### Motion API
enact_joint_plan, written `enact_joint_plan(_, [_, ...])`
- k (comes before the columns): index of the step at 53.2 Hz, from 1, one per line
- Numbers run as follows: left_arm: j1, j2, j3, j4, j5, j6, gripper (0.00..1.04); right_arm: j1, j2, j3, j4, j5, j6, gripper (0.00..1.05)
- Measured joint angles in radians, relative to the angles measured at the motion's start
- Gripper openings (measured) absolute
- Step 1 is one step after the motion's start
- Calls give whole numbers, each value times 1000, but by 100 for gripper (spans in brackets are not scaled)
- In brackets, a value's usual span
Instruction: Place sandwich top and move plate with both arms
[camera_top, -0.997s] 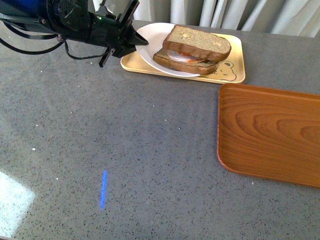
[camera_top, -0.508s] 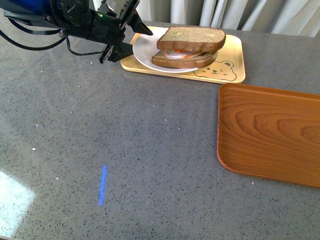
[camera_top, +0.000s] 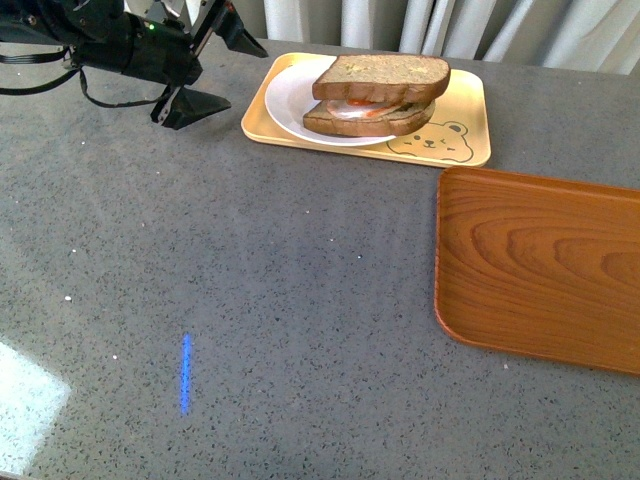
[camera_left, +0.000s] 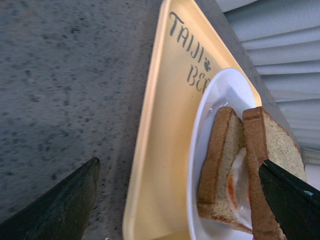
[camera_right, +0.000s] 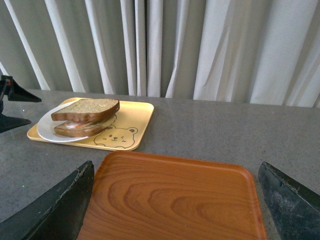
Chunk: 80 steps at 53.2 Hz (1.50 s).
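Grey speckled table (camera_top: 300, 300) is filling most of the front view, w/ pale pleated curtains (camera_right: 165, 45) hanging along its far edge. A bright patch of light is lying on the near left corner, and a short blue streak (camera_top: 185, 373) is showing on the surface beside it.

Wood tray (camera_top: 545, 265) is sitting on the right side, nothing on it. Yellow bear tray (camera_top: 465, 125) is lying just beyond it, toward the far edge, the two close but apart.

Left arm (camera_top: 100, 40) is reaching in from the far left, its gripper (camera_top: 215, 70) hanging just left of the yellow tray, not touching it. Jaws are standing wide apart, gripping nothing; in the left wrist view both tips are framing the tray edge and sandwich. Right gripper (camera_right: 180, 200) is also gaping wide w/ nothing between its tips, hovering on the near side of the wood tray.

Plate (camera_top: 290, 100) is resting on the left part of the yellow tray. Top slice (camera_top: 385, 75) is lying on the lower slice (camera_top: 365, 120), w/ white and orange filling showing between them, all on the plate.
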<state>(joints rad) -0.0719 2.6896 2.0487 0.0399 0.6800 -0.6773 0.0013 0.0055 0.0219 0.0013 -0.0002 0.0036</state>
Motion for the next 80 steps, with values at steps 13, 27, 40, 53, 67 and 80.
enact_joint_plan(13, [42,-135,-217,192,-16,-30,96,0,0,0,0,0,0,96])
enact_joint_plan(27, [18,-524,-813,892,-631,372,69,0,0,0,0,0,0,96])
enact_joint_plan(40, [31,-802,-1267,1069,-717,632,28,0,0,0,0,0,0,96])
enact_joint_plan(53, [68,-1027,-1563,1133,-681,660,2,0,0,0,0,0,0,96])
enact_joint_plan(67, [69,-1217,-1754,1131,-680,664,2,0,0,0,0,0,0,96])
enact_joint_plan(80, [69,-1442,-1898,1044,-680,666,2,0,0,0,0,0,0,96])
